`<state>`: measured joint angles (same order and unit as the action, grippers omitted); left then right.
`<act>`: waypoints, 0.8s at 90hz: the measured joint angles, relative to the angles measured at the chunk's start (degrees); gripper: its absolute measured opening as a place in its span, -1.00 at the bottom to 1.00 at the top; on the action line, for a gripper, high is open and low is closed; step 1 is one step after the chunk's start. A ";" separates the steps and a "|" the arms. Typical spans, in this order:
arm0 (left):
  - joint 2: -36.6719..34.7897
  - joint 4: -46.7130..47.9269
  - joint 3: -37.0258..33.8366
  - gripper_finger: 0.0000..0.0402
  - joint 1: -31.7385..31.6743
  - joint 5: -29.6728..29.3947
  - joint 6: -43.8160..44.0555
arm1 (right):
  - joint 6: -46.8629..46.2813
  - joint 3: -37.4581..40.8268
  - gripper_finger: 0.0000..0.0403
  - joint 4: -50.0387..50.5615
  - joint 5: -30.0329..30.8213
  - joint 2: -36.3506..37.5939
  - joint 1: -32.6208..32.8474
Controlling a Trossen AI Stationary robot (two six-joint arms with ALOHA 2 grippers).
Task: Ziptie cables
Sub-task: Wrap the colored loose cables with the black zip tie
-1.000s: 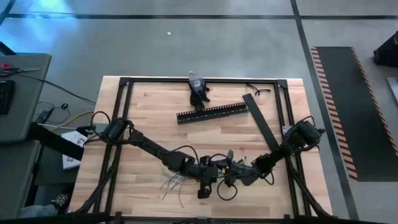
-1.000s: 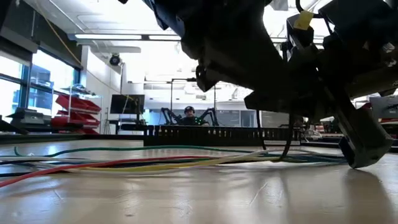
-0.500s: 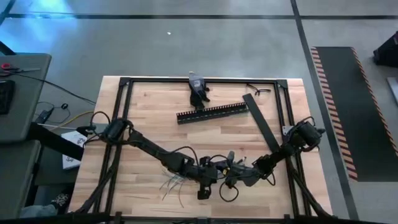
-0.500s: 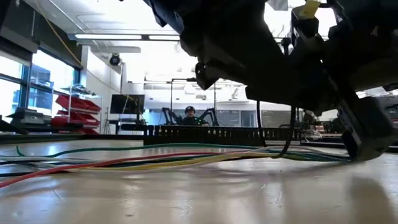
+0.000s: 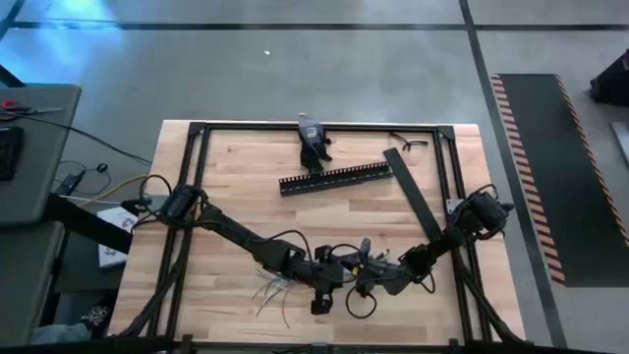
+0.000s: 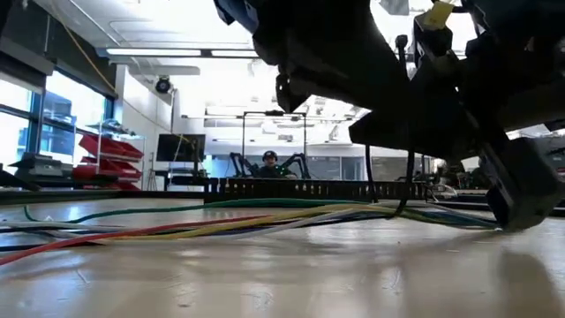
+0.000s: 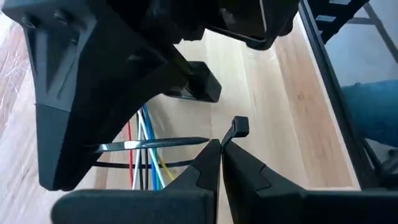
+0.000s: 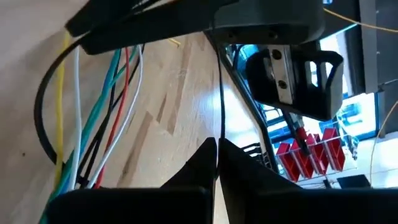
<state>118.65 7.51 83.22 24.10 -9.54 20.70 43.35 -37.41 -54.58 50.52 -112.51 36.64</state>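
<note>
Where both arms meet, cables under left gripper, right gripper beside.

Dark jointed arms, looped black wiring

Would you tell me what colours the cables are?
Red, yellow, green, blue, white and black cables, shown best in the right wrist view.

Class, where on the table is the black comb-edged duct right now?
In the high view, the duct lies at the table's far middle, between the small dark tool and the flat black strip.
</note>
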 joint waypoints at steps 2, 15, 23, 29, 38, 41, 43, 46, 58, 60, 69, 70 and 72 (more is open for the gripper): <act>0.00 0.05 0.00 -1.00 0.00 0.00 -0.01 | -0.02 0.00 -1.00 -0.06 0.01 0.00 0.00; 0.00 0.21 0.00 -1.00 0.00 0.00 0.01 | -2.23 0.00 -1.00 -0.37 -0.02 0.01 -0.12; 0.00 0.28 0.00 -1.00 0.02 0.00 0.03 | -2.39 -0.02 -1.00 -0.38 0.04 0.02 -0.20; 0.00 0.26 0.00 -1.00 0.09 0.00 0.06 | -2.57 -0.02 -1.00 -0.41 0.06 0.02 -0.27; 0.00 0.28 0.00 -1.00 0.20 0.00 0.08 | -1.33 -0.02 -1.00 -0.58 0.05 0.04 -0.24; 0.00 0.28 0.00 -1.00 0.22 0.00 0.09 | -0.67 -0.02 -1.00 -0.60 0.07 0.04 -0.20; 0.00 0.28 0.00 -1.00 0.22 0.00 0.16 | -0.09 -0.02 -1.00 -0.60 0.07 0.07 -0.11; 0.00 0.28 0.00 -1.00 0.22 0.00 0.19 | 0.49 -0.02 -1.00 -0.60 0.25 0.04 0.12; 0.00 0.30 0.00 -1.00 0.22 -0.02 0.19 | 2.97 -0.02 -1.00 -1.02 0.89 0.07 0.34; 0.00 0.29 0.00 -1.00 0.22 -0.02 0.19 | 3.24 -0.02 -1.00 -1.02 1.04 0.07 0.37; 0.00 0.25 0.00 -1.00 0.22 -0.02 0.18 | 4.68 -0.02 -1.00 -1.08 1.19 0.07 0.33; 0.00 0.24 0.00 -1.00 0.22 -0.02 0.18 | 4.91 -0.02 -1.00 -1.13 1.19 0.07 0.33; 0.00 0.24 0.00 -1.00 0.22 -0.03 0.17 | 5.17 -0.02 -1.00 -1.25 1.21 0.07 0.33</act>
<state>118.65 7.75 83.22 24.32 -9.57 20.87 48.53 -37.43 -55.82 51.72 -112.44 36.97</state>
